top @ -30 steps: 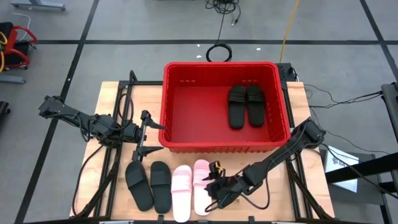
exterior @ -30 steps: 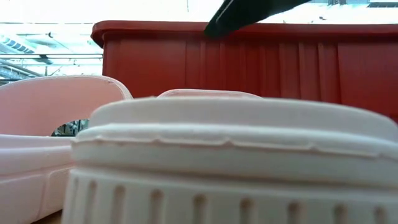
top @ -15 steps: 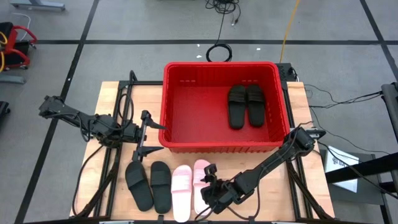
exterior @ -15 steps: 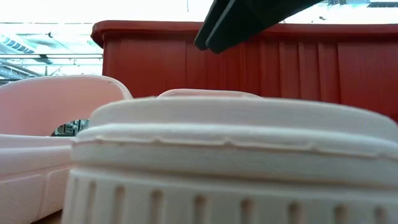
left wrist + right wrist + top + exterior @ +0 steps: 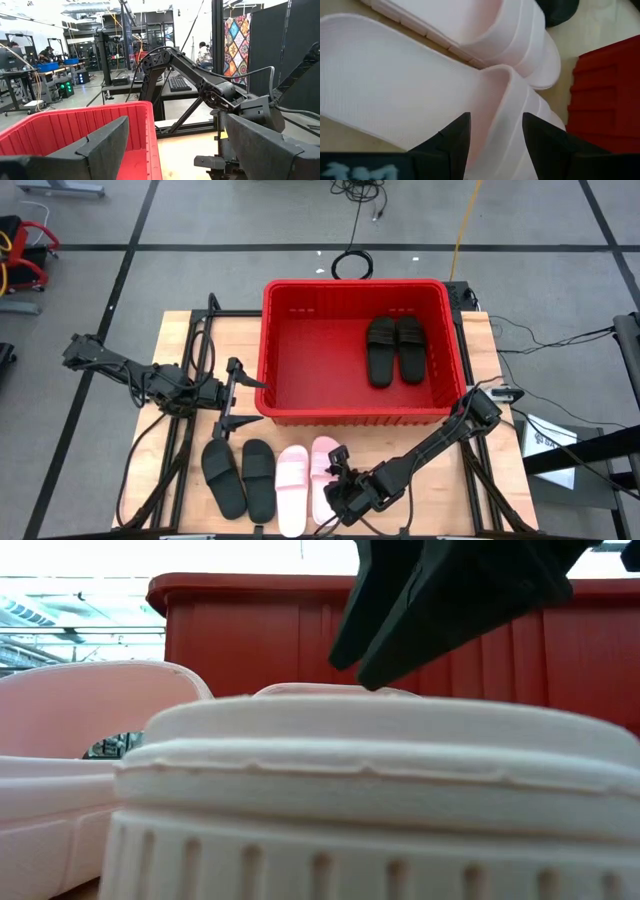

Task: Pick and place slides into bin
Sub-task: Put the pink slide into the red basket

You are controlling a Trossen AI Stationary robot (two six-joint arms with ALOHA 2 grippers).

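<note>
The red bin [image 5: 265, 355] stands at the table's far middle with two black slides [image 5: 394, 350] lying in it. Two more black slides [image 5: 240, 478] and two pale pink slides [image 5: 292, 492] lie side by side near the front edge. My right gripper [image 5: 335, 470] is open and slants down over the right pink slide [image 5: 395, 90]. Its fingers [image 5: 452, 142] stand just above that slide's strap [image 5: 507, 100], one on each side of the strap's edge; I see no touch. In the low view the right gripper [image 5: 375, 670] hangs close over the strap. My left gripper [image 5: 250, 400] waits open by the bin's near left corner.
The bin's near wall [image 5: 605, 90] rises close behind the pink slides' strap ends. The left pink slide [image 5: 485, 30] lies right against the one under my gripper, with a black slide [image 5: 560, 10] beyond it. Bare wood shows at the table's left and right of the bin.
My right gripper has come down and toward the table's near left, onto the right pink slide, tipping more steeply downward. In the low view it has sunk from the picture's top to just over the strap. The slides have not moved.
</note>
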